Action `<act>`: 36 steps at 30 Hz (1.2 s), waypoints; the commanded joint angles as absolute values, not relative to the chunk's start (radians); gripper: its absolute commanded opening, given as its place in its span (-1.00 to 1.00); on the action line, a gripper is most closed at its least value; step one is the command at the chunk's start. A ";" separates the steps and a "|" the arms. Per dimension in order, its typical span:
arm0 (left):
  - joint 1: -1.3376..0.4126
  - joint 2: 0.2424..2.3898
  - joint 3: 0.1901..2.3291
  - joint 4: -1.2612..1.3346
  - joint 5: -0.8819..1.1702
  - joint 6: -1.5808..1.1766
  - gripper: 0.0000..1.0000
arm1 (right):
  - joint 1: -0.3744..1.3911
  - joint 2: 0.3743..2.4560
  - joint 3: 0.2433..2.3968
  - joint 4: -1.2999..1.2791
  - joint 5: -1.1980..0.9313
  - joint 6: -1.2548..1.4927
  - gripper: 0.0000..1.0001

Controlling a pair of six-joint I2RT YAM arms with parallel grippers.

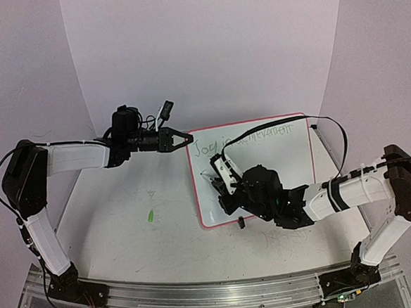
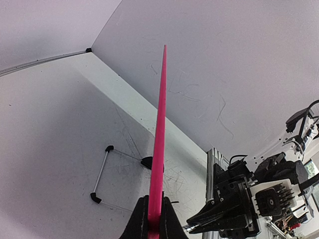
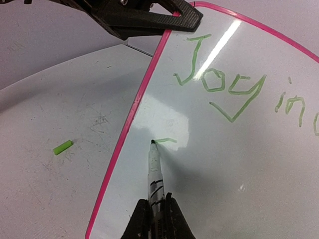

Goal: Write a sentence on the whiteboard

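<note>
The whiteboard (image 1: 291, 165), white with a pink rim, lies tilted at the table's middle right. Its green sentence (image 1: 250, 138) runs along the top edge; "Joy in" (image 3: 219, 82) reads clearly in the right wrist view. My left gripper (image 1: 183, 138) is shut on the board's top left corner, and the pink rim (image 2: 159, 129) shows edge-on between its fingers (image 2: 137, 224). My right gripper (image 3: 155, 214) is shut on a white marker (image 3: 154, 172). The marker's tip touches the board below "Joy", at the left end of a short green stroke (image 3: 167, 140).
A small green marker cap (image 1: 151, 216) lies on the table left of the board, also visible as the green cap (image 3: 63, 147). A black clip foot (image 1: 241, 223) sits at the board's near edge. A wire stand (image 2: 102, 172) shows under the board. Grey scribbles mark the table.
</note>
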State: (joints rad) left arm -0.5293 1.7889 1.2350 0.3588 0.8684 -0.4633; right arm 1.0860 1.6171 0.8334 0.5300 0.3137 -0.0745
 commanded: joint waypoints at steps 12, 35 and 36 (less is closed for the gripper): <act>-0.528 1.760 1.232 0.393 0.865 -0.465 -1.00 | 1.094 1.585 0.821 0.490 0.443 0.025 -1.00; -0.528 1.761 1.232 0.393 0.866 -0.465 -1.00 | 1.106 1.649 0.900 0.459 0.348 0.036 -1.00; -0.528 1.760 1.232 0.393 0.865 -0.465 -1.00 | 1.106 1.642 0.900 0.462 0.351 0.036 -1.00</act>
